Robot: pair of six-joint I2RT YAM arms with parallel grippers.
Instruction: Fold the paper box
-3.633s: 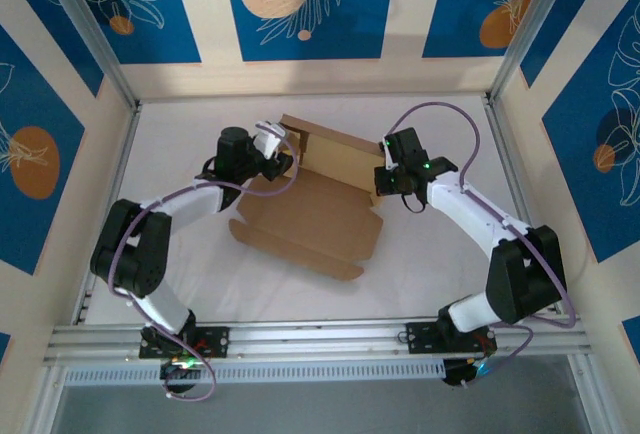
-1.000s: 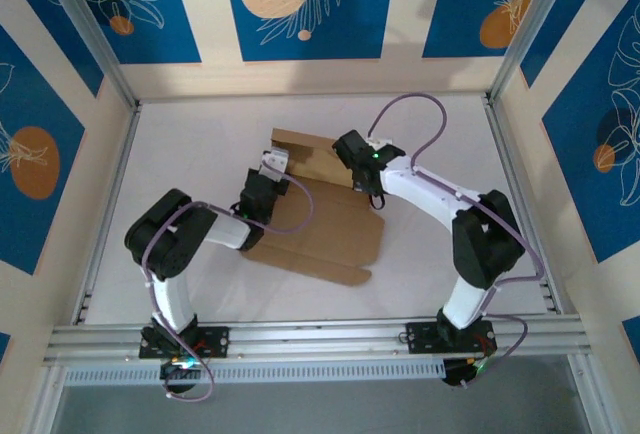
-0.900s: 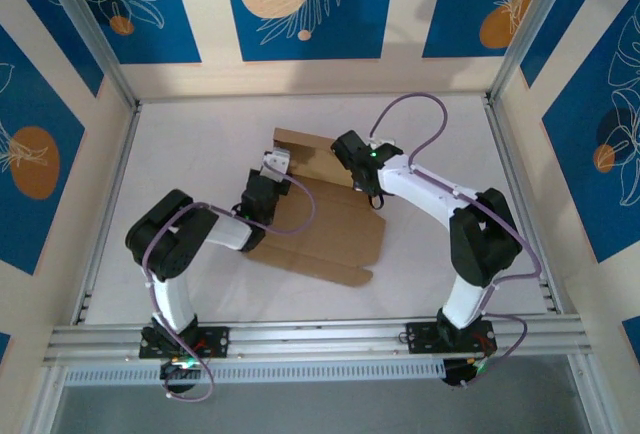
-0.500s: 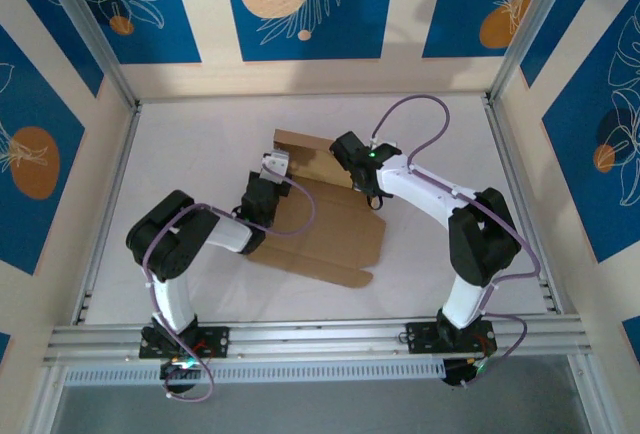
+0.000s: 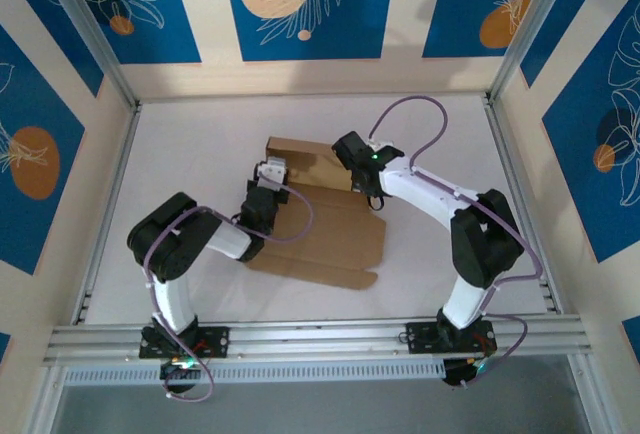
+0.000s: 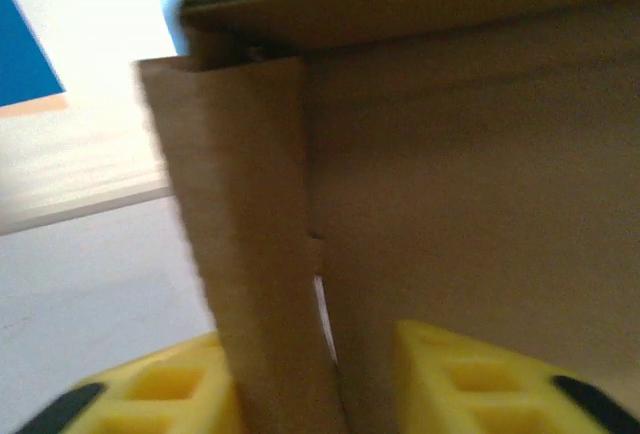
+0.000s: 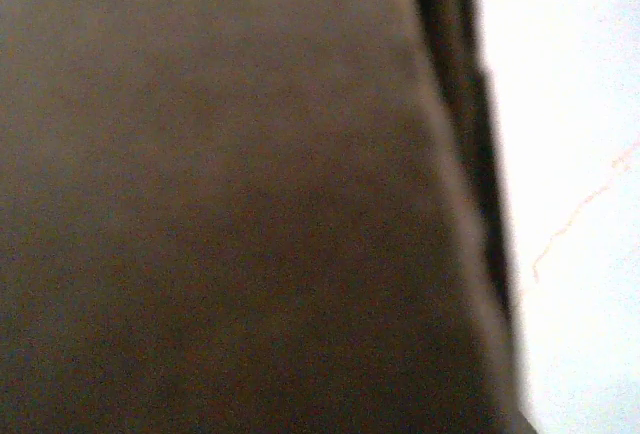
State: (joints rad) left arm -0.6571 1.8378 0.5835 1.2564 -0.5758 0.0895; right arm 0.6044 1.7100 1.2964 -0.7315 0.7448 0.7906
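Two arms of mine reach in from the near edge of the bench (image 5: 190,134), and the paper box (image 5: 325,234) lies between them near the middle of the white surface. It is only partly folded. Its flat panel (image 5: 330,244) lies closest to me, skewed a little, brown and unprinted.

At the box's left edge sits my left claw (image 5: 272,168). Through the wrist camera, the left claw (image 6: 315,389) is released: its yellow fingers (image 6: 160,399) stand on either side of an upright side flap (image 6: 250,234). A gap shows between that flap and the finger on the right of the picture, so nothing is pinched. Behind the flap a cardboard wall (image 6: 480,174) rises close to the lens, and pale bench (image 6: 90,284) shows off to the left.

Across the box, my right claw (image 5: 363,187) is clenched and pointed down where the flat panel meets the raised back wall (image 5: 305,157). Whether it grips any cardboard I cannot tell. Its wrist camera is pressed against dark, blurred cardboard (image 7: 220,204), with a strip of bench (image 7: 580,154) at the right.

Farthest off, beyond the back wall, stands the blue and cream patterned wall (image 5: 300,4).
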